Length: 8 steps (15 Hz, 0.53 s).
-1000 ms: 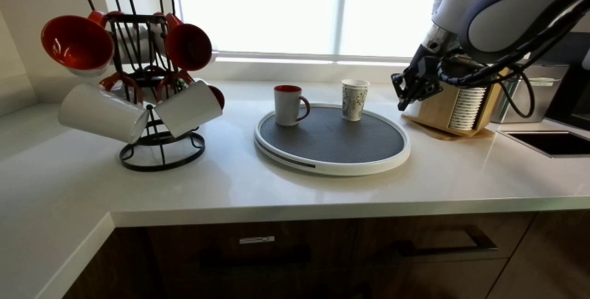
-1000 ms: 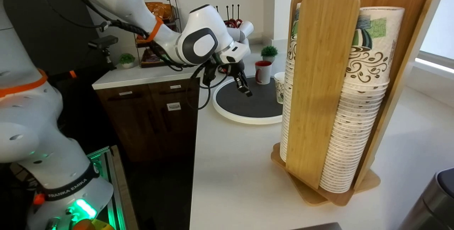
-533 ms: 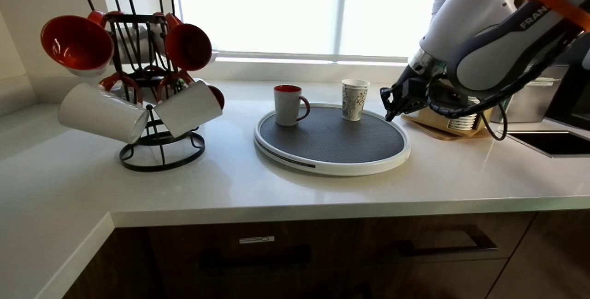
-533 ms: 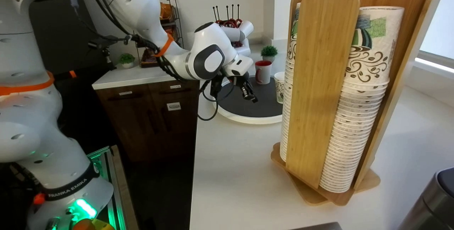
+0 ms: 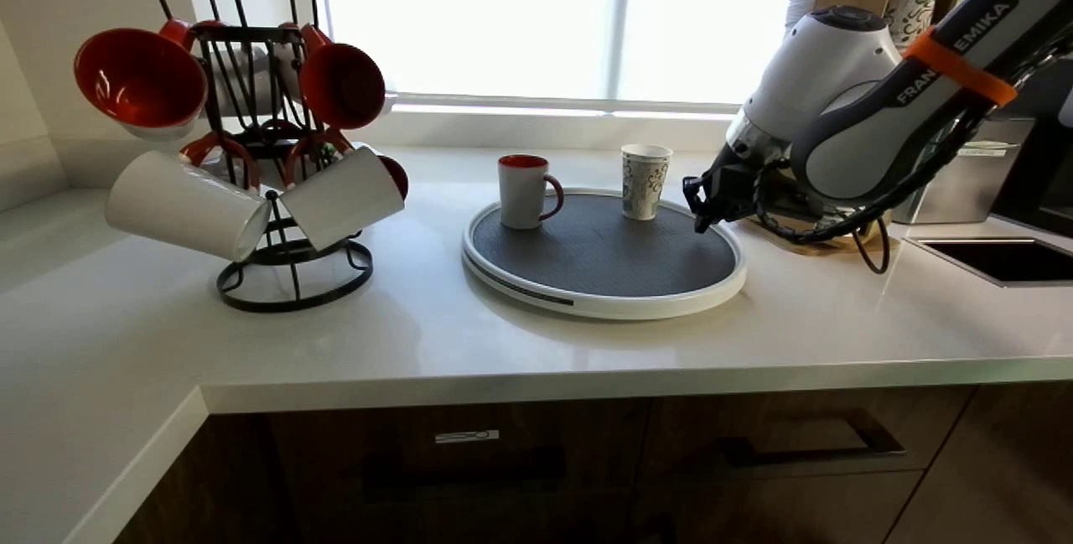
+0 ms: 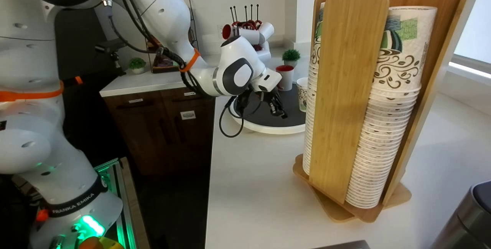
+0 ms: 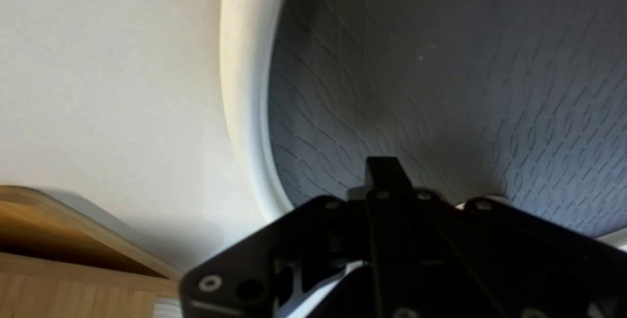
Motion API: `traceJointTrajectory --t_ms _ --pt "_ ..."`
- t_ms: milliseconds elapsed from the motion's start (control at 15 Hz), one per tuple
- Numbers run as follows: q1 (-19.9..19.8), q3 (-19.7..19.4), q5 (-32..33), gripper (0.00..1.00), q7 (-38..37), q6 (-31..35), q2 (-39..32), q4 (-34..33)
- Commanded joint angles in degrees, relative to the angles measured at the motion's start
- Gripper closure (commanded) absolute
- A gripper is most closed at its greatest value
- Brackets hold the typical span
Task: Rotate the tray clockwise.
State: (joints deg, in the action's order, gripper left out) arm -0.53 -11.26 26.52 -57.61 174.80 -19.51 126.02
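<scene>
My jaws pressed together over tray point(image 5: 612, 255), near its white rim point(image 7: 245, 87); contact I can't tell. Paper cup point(image 5: 644, 192) and mug point(image 5: 521, 200) stand on tray, apart from jaws. Strip of desk point(image 5: 520, 347) separates tray from desk's front edge point(image 5: 637, 380).

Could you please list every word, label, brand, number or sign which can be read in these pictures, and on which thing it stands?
"FRANKA EMIKA": on the robot's black base band.
"EMIKA": on the arm, above an orange strap.
"FRAN": on the arm, below this strap.
Too small or blurred to read: the drawer label and three cabinet labels.
</scene>
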Motion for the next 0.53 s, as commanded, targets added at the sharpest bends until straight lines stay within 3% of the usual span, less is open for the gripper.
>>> traceJointTrajectory --t_ms 0,333,467 --pt "2.52 -1.97 0.63 1.00 -3.00 0.11 -2.67 -1.63" --pt "3.22 -1.92 -0.53 1.00 -3.04 -3.72 -2.35 -1.99" --pt "2.11 0.20 -2.31 1.00 -1.80 -6.77 -1.19 -1.58"
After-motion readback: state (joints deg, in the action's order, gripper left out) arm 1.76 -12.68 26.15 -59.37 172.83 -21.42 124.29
